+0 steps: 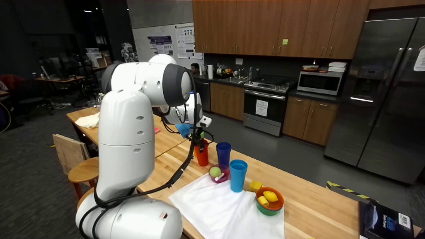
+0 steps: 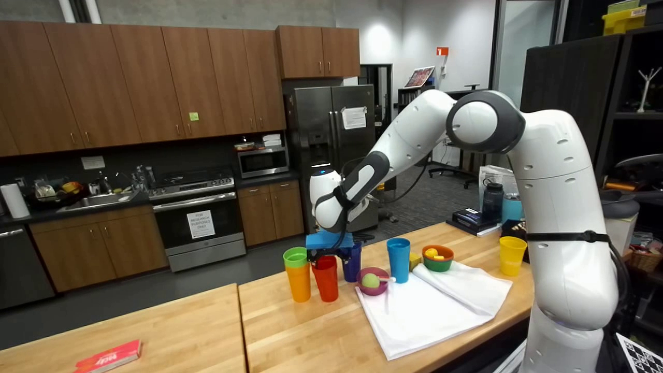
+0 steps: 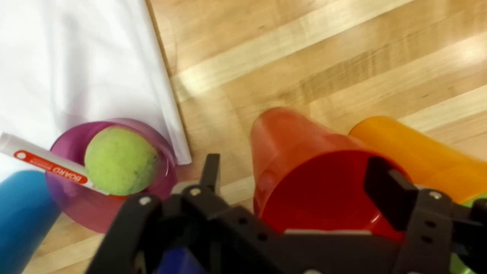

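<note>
"How does your gripper (image 3: 295, 182) stand?"

"Spread. In the wrist view my fingers (image 3: 210, 173) are well apart: the tip of one lies left of the red tumbler (image 3: 315, 179), the other overlaps its open mouth. Whether that one dips inside or hovers above, I cannot tell."

"And where is that tumbler?"

"Beneath my gripper, upright on the wooden table (image 2: 279, 331), below the middle of the frame in an exterior view."

"What sits about it?"

"Right of it in the wrist view stands an orange tumbler (image 3: 414, 148). Toward the lower left, a purple bowl (image 3: 89, 211) holds a yellow-green ball (image 3: 121, 160) and a board marker (image 3: 49, 163), with a light-blue tumbler (image 3: 23, 213) beside it. In an exterior view, a dark-blue tumbler (image 2: 352, 263) stands just right of the red one."
</note>
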`<state>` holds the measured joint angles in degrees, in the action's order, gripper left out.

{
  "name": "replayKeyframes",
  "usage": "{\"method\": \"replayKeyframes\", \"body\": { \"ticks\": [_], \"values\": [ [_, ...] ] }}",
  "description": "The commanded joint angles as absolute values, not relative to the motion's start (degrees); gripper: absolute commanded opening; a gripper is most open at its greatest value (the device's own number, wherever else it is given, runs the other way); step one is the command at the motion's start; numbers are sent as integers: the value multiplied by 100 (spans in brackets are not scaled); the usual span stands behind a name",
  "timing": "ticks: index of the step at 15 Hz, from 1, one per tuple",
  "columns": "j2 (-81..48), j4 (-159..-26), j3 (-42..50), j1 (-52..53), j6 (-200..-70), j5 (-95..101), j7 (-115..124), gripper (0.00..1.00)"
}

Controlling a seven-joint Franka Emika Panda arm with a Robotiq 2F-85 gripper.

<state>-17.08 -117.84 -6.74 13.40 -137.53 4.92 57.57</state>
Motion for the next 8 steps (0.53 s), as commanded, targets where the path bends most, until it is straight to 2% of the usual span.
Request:
{"method": "replayKeyframes", "body": {
  "ticks": [1, 4, 5, 8],
  "values": [
    [-1402, -11591, -805, 1467, -12966, 67, 5618, 100],
    [-1162, -11475, -770, 1650, -12490, 411, 5898, 100],
    [-1440, -11442, -789, 1593, -12779, 294, 5773, 100],
    [-1256, -11424, -821, 1624, -12574, 329, 5810, 100]
  ]
}}
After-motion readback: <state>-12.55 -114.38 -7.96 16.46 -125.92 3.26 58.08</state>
